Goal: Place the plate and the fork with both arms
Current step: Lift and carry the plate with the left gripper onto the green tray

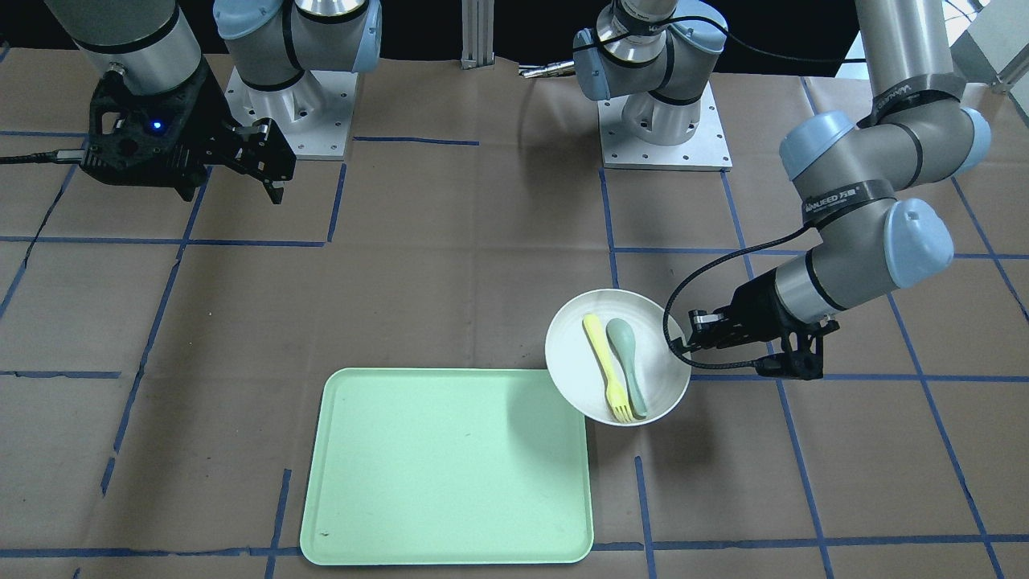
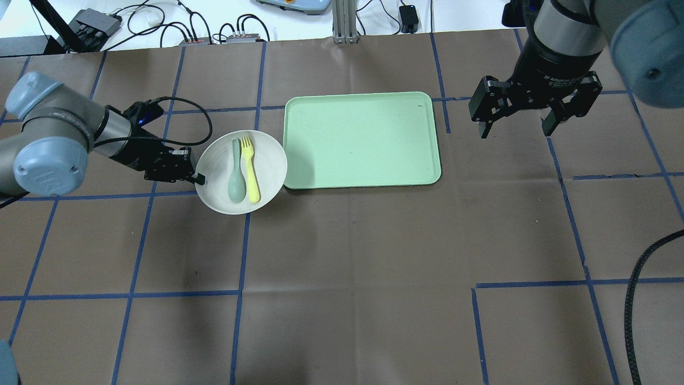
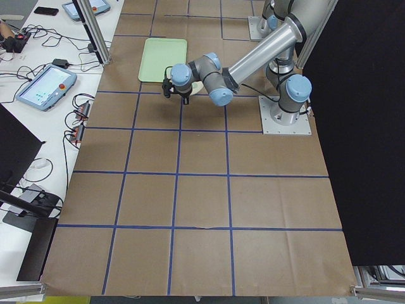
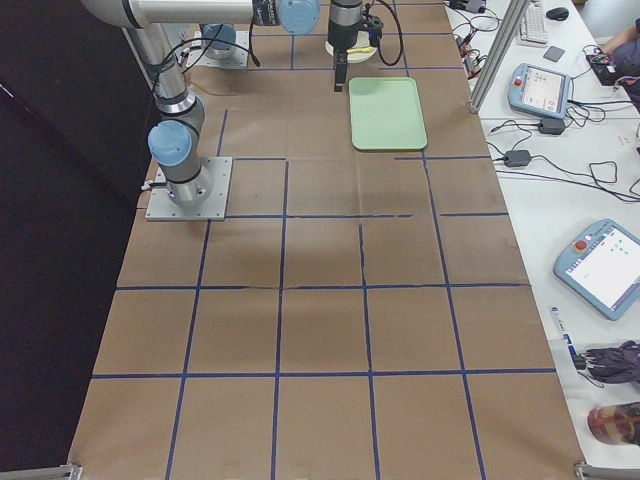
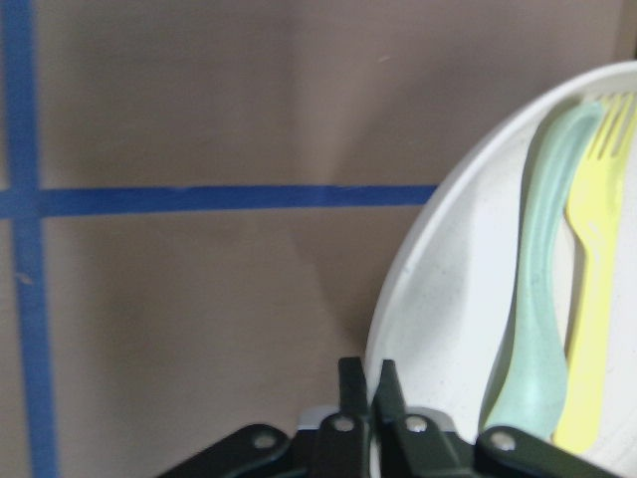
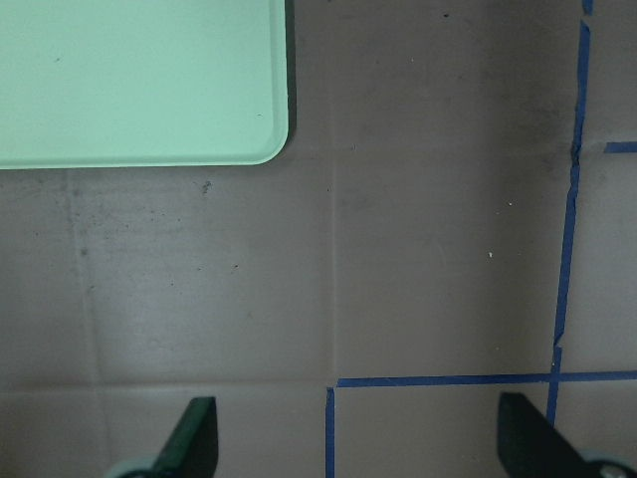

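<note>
Two robot arms share a brown-papered table point(image 2: 347, 256), and only one has anything in its grip. The left arm point(image 2: 59, 141) lies low across the table, the left fingers point(image 5: 350, 383) pinched together on the rim of the plate point(image 2: 270, 166) on the side away from the green tray point(image 2: 363, 139). The plate's opposite edge is just at the tray's short side (a soft shadow on the tray hints that the plate is a little off the table, though no view settles it). The fork point(image 2: 250, 172) lies in the plate beside a grey-green spoon point(image 2: 235, 176), tines pointing away from the robot. The right arm point(image 2: 561, 37) hangs over bare table on the tray's other side, the right fingers point(image 6: 194, 433) spread wide and holding nothing.

The step in hand looks to be carrying the plate onto the tray. To do it well, the plate must stay level, since it is held by one edge and the loose fork and spoon would slide toward any low side. It should clear the tray's raised lip before crossing, travel slowly, and land flat before the fingers let go.
</note>
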`<move>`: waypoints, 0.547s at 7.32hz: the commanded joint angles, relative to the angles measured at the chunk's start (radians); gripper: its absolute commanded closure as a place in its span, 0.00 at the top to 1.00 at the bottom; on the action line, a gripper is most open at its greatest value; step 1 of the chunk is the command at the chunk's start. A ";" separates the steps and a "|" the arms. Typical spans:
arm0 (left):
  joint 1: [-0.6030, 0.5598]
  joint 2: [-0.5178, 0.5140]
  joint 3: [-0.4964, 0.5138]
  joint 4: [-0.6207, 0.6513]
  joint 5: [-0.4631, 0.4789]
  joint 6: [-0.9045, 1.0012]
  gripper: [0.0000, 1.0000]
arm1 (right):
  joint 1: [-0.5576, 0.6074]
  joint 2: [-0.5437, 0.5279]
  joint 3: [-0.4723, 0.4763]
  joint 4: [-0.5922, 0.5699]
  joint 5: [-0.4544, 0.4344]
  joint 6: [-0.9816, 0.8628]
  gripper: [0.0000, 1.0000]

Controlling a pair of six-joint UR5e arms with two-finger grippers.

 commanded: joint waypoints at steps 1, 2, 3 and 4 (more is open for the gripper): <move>-0.149 -0.166 0.199 0.002 -0.008 -0.142 0.00 | 0.000 -0.001 0.000 -0.001 0.000 0.000 1.00; -0.209 -0.237 0.291 0.002 -0.001 -0.199 0.00 | 0.000 0.000 0.000 -0.001 0.000 0.000 1.00; -0.249 -0.307 0.359 0.008 0.001 -0.233 0.00 | 0.000 0.000 0.000 -0.001 0.000 0.000 1.00; -0.273 -0.364 0.416 0.014 -0.001 -0.257 0.00 | 0.000 0.000 0.000 0.000 0.000 0.000 1.00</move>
